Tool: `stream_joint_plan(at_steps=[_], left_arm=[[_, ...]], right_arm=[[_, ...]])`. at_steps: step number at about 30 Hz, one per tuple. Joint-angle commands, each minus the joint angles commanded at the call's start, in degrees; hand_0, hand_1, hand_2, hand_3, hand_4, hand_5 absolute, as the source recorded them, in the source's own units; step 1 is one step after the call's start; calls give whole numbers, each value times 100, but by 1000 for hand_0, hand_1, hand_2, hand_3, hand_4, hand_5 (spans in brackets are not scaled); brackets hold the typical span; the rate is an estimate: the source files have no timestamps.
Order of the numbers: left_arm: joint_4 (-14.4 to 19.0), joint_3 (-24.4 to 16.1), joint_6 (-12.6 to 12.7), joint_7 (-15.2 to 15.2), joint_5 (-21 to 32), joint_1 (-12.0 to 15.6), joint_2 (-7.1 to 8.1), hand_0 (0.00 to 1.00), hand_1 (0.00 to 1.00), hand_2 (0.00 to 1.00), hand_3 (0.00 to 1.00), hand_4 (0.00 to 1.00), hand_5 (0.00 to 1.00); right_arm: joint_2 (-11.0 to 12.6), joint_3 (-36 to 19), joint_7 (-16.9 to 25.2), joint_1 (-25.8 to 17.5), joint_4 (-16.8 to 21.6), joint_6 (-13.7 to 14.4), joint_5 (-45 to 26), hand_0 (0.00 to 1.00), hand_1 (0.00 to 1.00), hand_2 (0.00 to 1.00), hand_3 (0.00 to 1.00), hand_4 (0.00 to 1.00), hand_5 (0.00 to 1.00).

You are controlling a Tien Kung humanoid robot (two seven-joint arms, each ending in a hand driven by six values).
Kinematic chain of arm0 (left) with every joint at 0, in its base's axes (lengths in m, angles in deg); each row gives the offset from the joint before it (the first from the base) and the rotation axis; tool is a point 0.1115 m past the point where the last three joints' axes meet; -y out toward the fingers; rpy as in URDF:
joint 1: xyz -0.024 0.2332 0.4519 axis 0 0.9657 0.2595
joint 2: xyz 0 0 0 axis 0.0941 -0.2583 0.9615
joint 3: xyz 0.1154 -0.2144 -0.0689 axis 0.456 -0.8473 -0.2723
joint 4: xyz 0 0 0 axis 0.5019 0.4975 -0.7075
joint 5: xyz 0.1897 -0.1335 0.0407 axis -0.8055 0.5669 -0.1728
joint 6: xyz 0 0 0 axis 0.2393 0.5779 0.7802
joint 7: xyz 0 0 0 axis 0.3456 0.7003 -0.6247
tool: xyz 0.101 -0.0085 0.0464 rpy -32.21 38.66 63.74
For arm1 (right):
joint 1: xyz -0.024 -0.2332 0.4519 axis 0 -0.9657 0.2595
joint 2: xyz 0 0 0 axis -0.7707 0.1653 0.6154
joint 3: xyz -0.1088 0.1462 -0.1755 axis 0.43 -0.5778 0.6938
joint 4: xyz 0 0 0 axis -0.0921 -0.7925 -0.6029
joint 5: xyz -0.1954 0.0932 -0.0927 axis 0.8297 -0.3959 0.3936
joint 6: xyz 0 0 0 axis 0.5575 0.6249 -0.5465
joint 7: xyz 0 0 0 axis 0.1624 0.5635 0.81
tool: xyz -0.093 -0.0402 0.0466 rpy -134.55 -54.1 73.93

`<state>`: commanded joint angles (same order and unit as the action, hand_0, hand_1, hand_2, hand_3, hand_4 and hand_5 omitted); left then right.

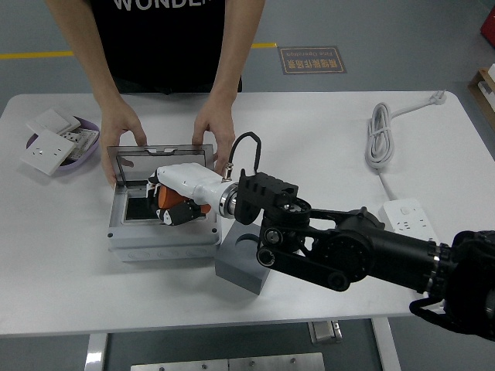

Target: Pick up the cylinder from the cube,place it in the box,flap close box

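Note:
The grey box (158,241) stands open at the left centre of the table, its clear lid (155,158) tilted up at the far side. A person's two hands (124,133) hold the lid's far edge. The grey cube (238,267) lies just right of the box, and its round hole is empty. My right hand (174,210), white with black fingers, reaches from the right over the box's inside. Its fingers are curled around a small orange piece, the cylinder (172,207), which is mostly hidden. The left arm is out of view.
A purple bowl (87,147) with white socket plates (48,148) sits at the far left. A coiled white cable (379,135) and a white power strip (410,220) lie on the right side. My black forearm (348,251) crosses above the cube.

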<state>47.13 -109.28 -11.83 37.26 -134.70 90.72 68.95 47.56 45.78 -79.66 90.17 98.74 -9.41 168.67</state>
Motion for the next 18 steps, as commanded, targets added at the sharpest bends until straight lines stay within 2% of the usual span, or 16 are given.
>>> stream_joint_plan(at_steps=[5, 6, 11, 12, 17, 18], left_arm=[[0, 2, -1, 1, -8, -5, 6, 923, 852, 854, 951, 2, 2], [0, 2, -2, 0, -9, -6, 6, 923, 852, 854, 951, 2, 2], [0, 13, -4, -6, -5, -10, 7, 923, 852, 854, 951, 2, 2], [0, 17, -5, -7, -3, -10, 7, 923, 852, 854, 951, 2, 2], [0, 22, -6, -7, -6, -13, 5, 923, 852, 854, 951, 2, 2], [0, 23, -7, -8, -8, -17, 5, 923, 852, 854, 951, 2, 2]], right_arm=[[0, -12, 10, 33, -60, -41, 121, 584, 567, 610, 584, 2, 92], [0, -10, 9, 37, -71, -47, 141, 757, 676, 684, 660, 387, 224], [0, 1, -15, 48, -105, -82, 233, 757, 676, 684, 660, 387, 224], [0, 2, -20, 48, -109, -88, 250, 800, 707, 737, 707, 621, 234], [0, -12, -25, 51, -116, -123, 299, 800, 707, 737, 707, 621, 234], [0, -16, -26, 51, -117, -139, 309, 820, 713, 742, 760, 805, 281]])
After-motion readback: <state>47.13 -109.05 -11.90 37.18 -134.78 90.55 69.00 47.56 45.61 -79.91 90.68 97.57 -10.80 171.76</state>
